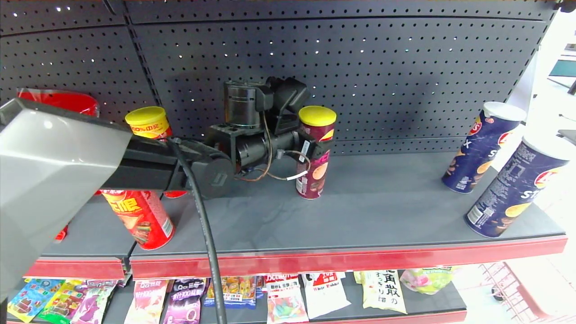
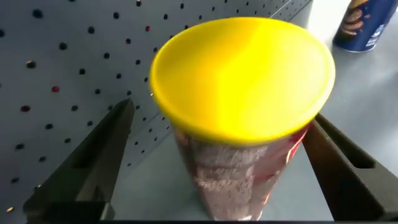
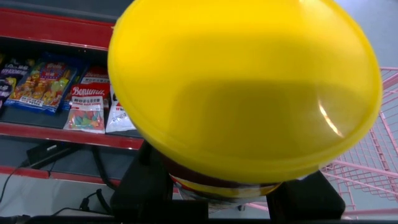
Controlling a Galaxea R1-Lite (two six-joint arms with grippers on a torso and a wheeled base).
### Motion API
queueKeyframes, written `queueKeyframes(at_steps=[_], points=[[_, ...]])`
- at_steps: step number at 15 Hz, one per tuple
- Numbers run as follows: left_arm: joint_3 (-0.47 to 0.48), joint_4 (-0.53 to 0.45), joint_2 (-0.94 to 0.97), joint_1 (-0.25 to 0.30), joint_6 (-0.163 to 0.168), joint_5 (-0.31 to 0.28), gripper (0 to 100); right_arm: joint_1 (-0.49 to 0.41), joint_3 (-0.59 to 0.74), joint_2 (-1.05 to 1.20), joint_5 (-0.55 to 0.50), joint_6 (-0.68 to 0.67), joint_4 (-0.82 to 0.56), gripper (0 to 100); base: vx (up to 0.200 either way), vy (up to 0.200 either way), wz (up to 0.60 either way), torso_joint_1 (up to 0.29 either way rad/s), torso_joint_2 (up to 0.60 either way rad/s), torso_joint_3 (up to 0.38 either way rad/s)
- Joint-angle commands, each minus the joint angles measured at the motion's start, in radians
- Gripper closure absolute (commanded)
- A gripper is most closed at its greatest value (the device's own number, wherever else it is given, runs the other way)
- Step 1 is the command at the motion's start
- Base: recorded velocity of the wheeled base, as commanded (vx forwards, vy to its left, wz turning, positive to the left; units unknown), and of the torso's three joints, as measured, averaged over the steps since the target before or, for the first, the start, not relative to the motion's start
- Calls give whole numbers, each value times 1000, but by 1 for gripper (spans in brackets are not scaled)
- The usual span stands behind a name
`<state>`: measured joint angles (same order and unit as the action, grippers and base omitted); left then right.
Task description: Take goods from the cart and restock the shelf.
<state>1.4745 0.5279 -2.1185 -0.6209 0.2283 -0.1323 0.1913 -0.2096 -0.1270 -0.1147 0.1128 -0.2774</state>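
We are looking at a grey shelf [image 1: 382, 211] with a red front lip, backed by a dark pegboard [image 1: 360, 67]. Our left claw [image 1: 317, 146] is reaching across the shelf's middle. Its fingers [image 2: 93, 168] are standing spread on either side of a maroon can [image 1: 312, 175] with a yellow lid. In the left wrist view we are seeing a gap between one finger and the can's wall. The other finger is sitting just beside the can, and we cannot tell whether it is touching. The can is standing upright on the shelf, near the pegboard.

Our right claw [image 3: 227, 196] is pinching a second can [image 3: 242, 87], also with a yellow lid, with a dark finger on each side of its body below the lid. Behind it in the right wrist view, the pink wire cart [image 3: 373, 162] is showing.

Moving outward along the shelf, toward our left a red can [image 1: 141, 216] is standing near the front edge. A yellow-lidded can [image 1: 146, 117] is standing behind it by the pegboard, and a red bag [image 1: 67, 101] is sitting farther left. Well apart at our right, two blue cans [image 1: 481, 148] with white lids are standing, one near the front edge and one farther back. On the lower shelf [image 1: 445, 298], snack packets [image 1: 279, 297] are lying in a row.
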Motion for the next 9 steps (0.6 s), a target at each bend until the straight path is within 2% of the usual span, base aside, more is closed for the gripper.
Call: queueKeyframes(at_steps=[1, 6, 8, 9], points=[[12, 1, -14, -11, 2, 8, 0, 0, 1, -2, 0, 1, 1, 100, 0, 0, 0, 0, 0, 0], [24, 1, -38, -28, 2, 36, 0, 0, 2, -2, 0, 1, 0, 100, 0, 0, 0, 0, 0, 0], [56, 1, -54, -28, 2, 48, 0, 0, 2, -2, 0, 1, 0, 100, 0, 0, 0, 0, 0, 0], [64, 3, -60, -28, 2, 54, 100, 0, 2, -2, 0, 1, 0, 100, 0, 0, 0, 0, 0, 0]])
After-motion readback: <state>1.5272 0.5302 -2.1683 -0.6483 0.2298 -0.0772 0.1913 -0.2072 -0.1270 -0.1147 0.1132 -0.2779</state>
